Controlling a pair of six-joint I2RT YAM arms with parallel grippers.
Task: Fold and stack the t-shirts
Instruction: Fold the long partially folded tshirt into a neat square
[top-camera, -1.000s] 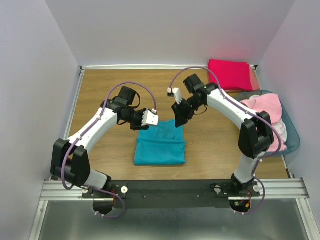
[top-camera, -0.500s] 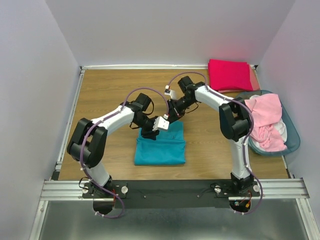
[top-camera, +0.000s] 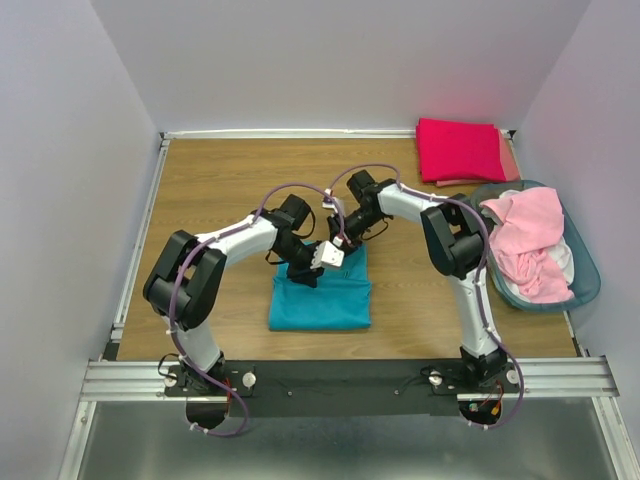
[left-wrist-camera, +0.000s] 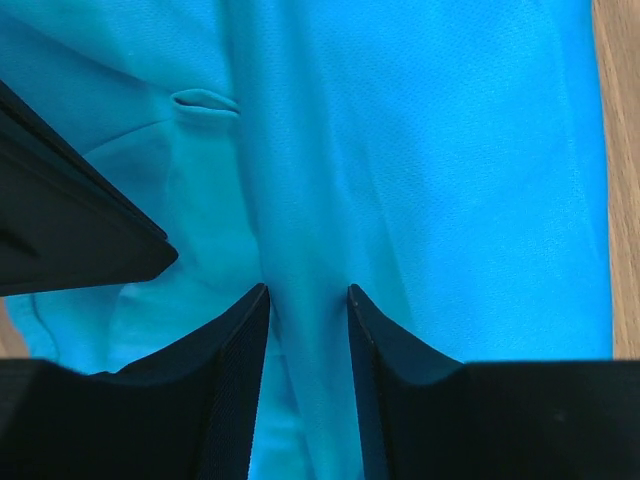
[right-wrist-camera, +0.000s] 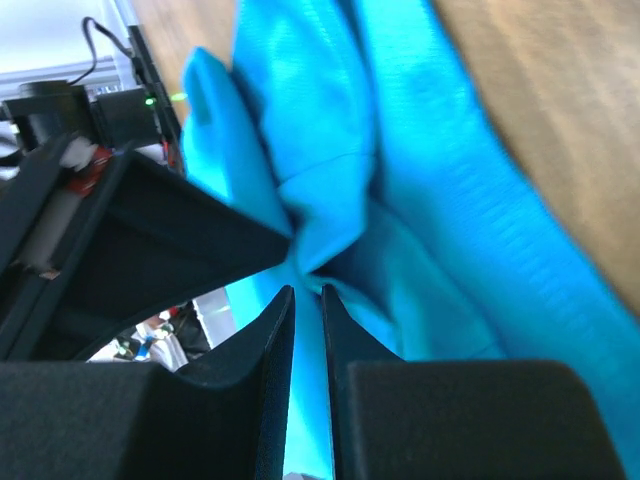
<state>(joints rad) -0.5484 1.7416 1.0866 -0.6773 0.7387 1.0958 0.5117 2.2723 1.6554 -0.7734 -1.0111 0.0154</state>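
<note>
At mid-table, near the front edge of the wooden table (top-camera: 215, 180), the teal short-sleeved cloth t-shirt (top-camera: 320, 300) is seen lying as a compact folded rectangle. Both arms are bent inward over its far edge. The left gripper (left-wrist-camera: 308, 295) is noted with its fingers drawn in on a raised ridge of the teal cloth, which fills the gap between them. The right gripper (right-wrist-camera: 308, 292) is noted nearly closed, a thin fold of the same cloth pinched between its fingers. The two grippers sit close together, just beside one another. In the far right corner a folded crimson-pink t-shirt (top-camera: 460, 148) is recorded resting on a salmon t-shirt (top-camera: 510, 160), of which only an edge shows. Several light pink t-shirts (top-camera: 525, 240) are heaped, unfolded, in the blue-tinted plastic basket (top-camera: 590, 275) at the right side. Progress is judged as partial: two shirts are folded and stacked, and the teal one is folded down but not yet placed on the stack. The basket's contents are left to be folded.
</note>
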